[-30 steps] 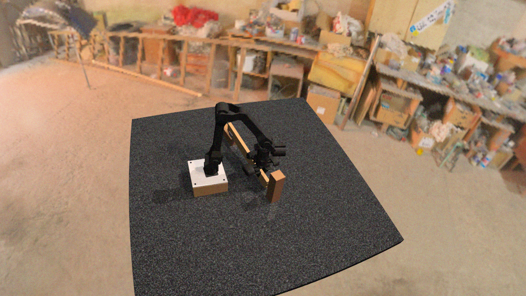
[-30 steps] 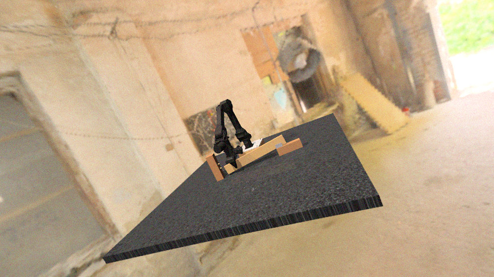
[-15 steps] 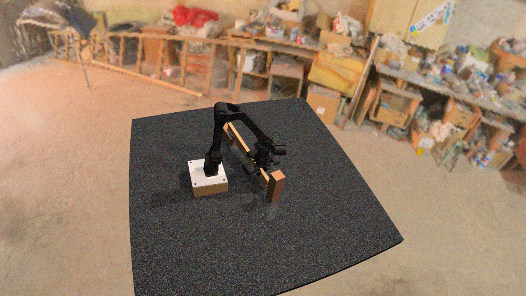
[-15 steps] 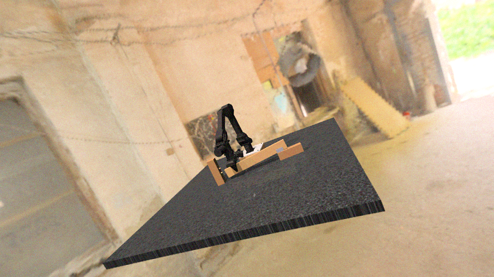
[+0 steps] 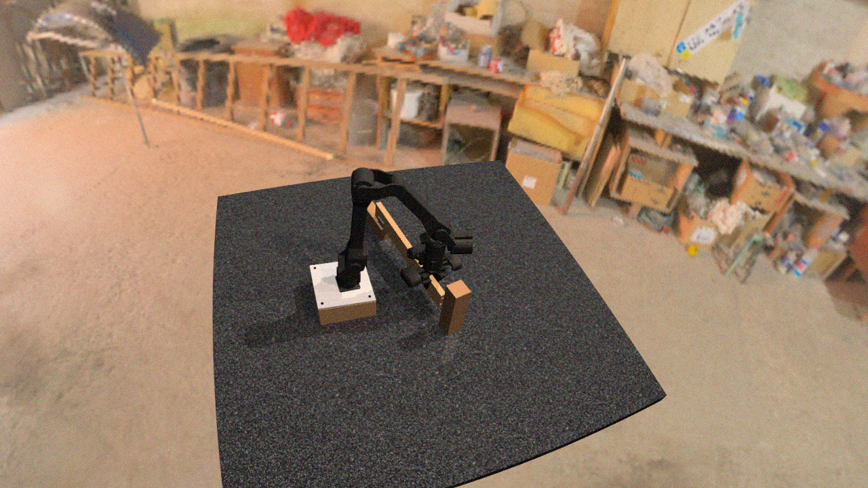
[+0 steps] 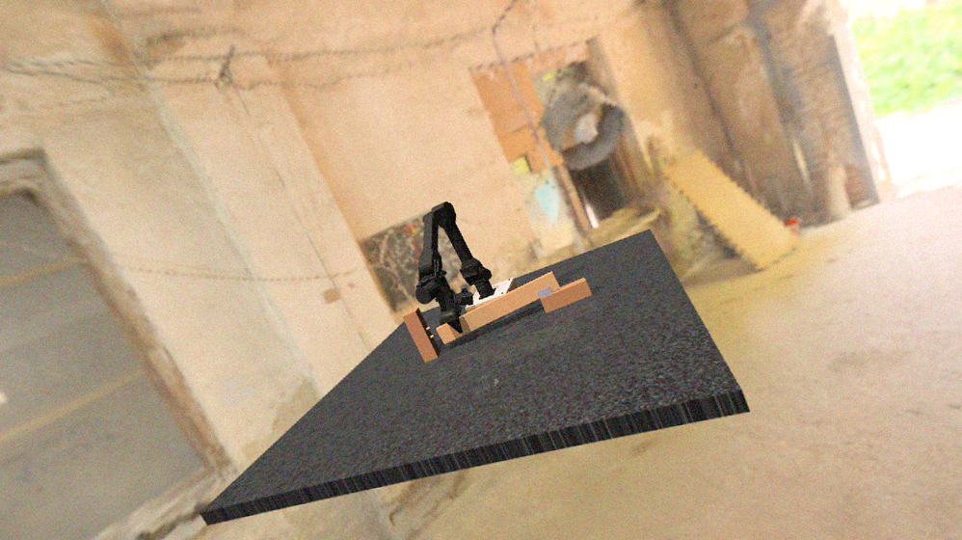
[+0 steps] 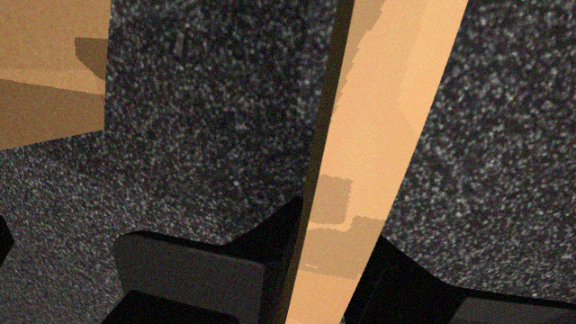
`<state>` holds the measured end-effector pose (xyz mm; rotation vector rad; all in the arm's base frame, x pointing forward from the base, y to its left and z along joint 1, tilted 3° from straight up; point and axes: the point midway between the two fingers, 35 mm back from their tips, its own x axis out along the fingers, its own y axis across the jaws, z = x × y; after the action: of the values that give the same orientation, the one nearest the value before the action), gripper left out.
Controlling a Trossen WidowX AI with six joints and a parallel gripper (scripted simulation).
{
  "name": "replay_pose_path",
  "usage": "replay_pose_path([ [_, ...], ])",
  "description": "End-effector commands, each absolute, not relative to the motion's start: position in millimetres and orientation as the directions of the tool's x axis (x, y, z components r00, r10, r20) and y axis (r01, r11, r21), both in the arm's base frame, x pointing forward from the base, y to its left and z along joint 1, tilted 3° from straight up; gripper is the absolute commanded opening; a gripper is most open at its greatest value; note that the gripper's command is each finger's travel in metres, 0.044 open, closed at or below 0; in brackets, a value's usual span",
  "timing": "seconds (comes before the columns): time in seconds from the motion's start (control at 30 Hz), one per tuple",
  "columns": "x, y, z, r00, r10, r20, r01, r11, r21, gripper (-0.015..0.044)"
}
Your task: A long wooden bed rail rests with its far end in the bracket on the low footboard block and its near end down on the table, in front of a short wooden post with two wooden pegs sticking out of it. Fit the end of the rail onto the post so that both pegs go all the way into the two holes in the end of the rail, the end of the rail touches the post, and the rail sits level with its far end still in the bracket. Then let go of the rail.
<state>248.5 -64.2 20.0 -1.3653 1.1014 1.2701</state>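
The long wooden rail [image 5: 397, 233] [image 6: 508, 302] [image 7: 378, 112] slopes down towards the post, its near end a little above the table. Its far end is at the grey bracket [image 6: 544, 293] on the low footboard block [image 6: 568, 295]; how it sits there is too small to tell. My gripper [image 6: 456, 326] [image 7: 318, 207] is shut on the rail near its near end, one finger on each side. The upright post [image 5: 455, 308] [image 6: 420, 335] stands just beyond that end, with a small gap. Its pegs show as tiny light spots in that gap; the rail's holes are hidden.
The white-topped wooden robot base [image 5: 342, 294] stands left of the rail in the top view. A wooden block face [image 7: 49, 31] shows at the upper left of the wrist view. The dark speckled table [image 5: 364, 412] [image 6: 490, 406] lies under everything.
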Motion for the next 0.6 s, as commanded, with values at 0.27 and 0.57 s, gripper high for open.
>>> replay_pose_path([
  [0.27,250.1,-63.4,29.7,0.071,-0.01,-0.997,-0.986,-0.154,-0.069,0.0],
  [0.57,249.9,-63.4,34.2,0.071,-0.01,-0.997,-0.986,-0.154,-0.069,0.0],
])
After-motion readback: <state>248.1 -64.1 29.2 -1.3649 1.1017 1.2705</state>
